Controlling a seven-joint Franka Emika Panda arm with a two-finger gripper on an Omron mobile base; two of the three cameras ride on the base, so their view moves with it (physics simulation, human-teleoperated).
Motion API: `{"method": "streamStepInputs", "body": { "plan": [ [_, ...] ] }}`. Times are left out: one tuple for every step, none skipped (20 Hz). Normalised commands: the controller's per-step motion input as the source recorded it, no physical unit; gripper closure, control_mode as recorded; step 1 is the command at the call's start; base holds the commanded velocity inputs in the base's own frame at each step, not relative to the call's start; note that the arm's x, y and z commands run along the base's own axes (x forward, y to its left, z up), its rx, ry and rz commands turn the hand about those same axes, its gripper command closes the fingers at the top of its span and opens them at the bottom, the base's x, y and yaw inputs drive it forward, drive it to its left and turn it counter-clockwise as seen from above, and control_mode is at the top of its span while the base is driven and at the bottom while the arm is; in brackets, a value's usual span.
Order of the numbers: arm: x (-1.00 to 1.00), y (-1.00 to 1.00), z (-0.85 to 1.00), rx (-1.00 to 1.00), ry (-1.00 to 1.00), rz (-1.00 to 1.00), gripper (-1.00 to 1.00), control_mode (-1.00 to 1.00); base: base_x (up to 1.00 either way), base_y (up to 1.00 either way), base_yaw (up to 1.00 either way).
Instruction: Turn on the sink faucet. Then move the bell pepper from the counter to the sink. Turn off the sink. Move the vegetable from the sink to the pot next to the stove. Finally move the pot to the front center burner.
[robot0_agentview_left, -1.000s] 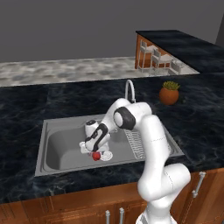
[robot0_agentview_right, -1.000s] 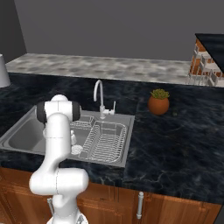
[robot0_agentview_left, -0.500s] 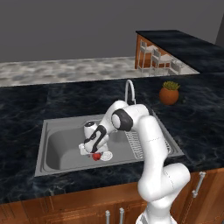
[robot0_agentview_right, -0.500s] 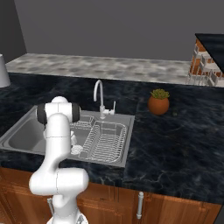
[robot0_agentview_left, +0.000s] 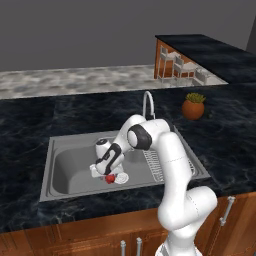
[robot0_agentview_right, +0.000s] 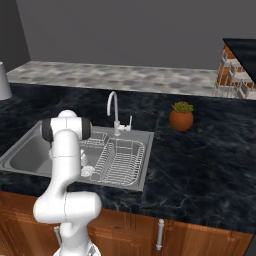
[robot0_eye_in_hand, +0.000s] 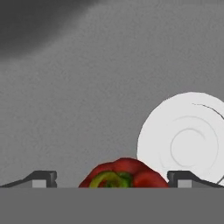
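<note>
Down in the sink, 1 bell pepper (gripper wide).

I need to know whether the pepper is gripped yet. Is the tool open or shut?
Open. In the hand view the tool has its two tips standing wide apart, with the red bell pepper lying between them on the sink floor, not pinched.

Grey brushed-metal sink basin: matt, smooth. Curved metal faucet at sink's back edge: polished. Silver wire dish rack: thin metal. Black marble-look counter: glossy, veined. Red bell pepper: smooth, slightly shiny skin. White round plate: matt. Brown wooden cabinet fronts: satin. Terracotta plant pot: matt.
</note>
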Motion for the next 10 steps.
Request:
{"method": "streamStepInputs", "body": {
  "plan": [
    [-0.14,0.00,0.00,0.00,-0.03,0.00,-1.00,-1.00,0.00,0.00,0.00],
    [-0.11,0.00,-0.02,0.00,-0.02,0.00,-1.00,-1.00,0.00,0.00,0.00],
    [-0.17,0.00,-0.01,0.00,-0.03,0.00,-1.00,-1.00,0.00,0.00,0.00],
    [-0.12,0.00,-0.03,0.00,-0.03,0.00,-1.00,-1.00,0.00,0.00,0.00],
    [-0.14,-0.03,-0.02,0.00,-0.04,0.00,-1.00,-1.00,0.00,0.00,0.00],
    [-0.13,-0.04,-0.06,0.00,-0.03,0.00,-1.00,-1.00,0.00,0.00,0.00],
    [-0.14,-0.06,-0.05,0.00,-0.03,0.00,-1.00,-1.00,0.00,0.00,0.00],
    [-0.08,-0.06,-0.08,0.00,-0.01,0.00,-1.00,-1.00,0.00,0.00,0.00],
    [-0.02,-0.08,-0.12,0.00,-0.02,0.00,-1.00,-1.00,0.00,0.00,0.00],
    [0.00,-0.08,-0.12,0.00,-0.02,0.00,-1.00,-1.00,0.00,0.00,0.00]
  ]
}}
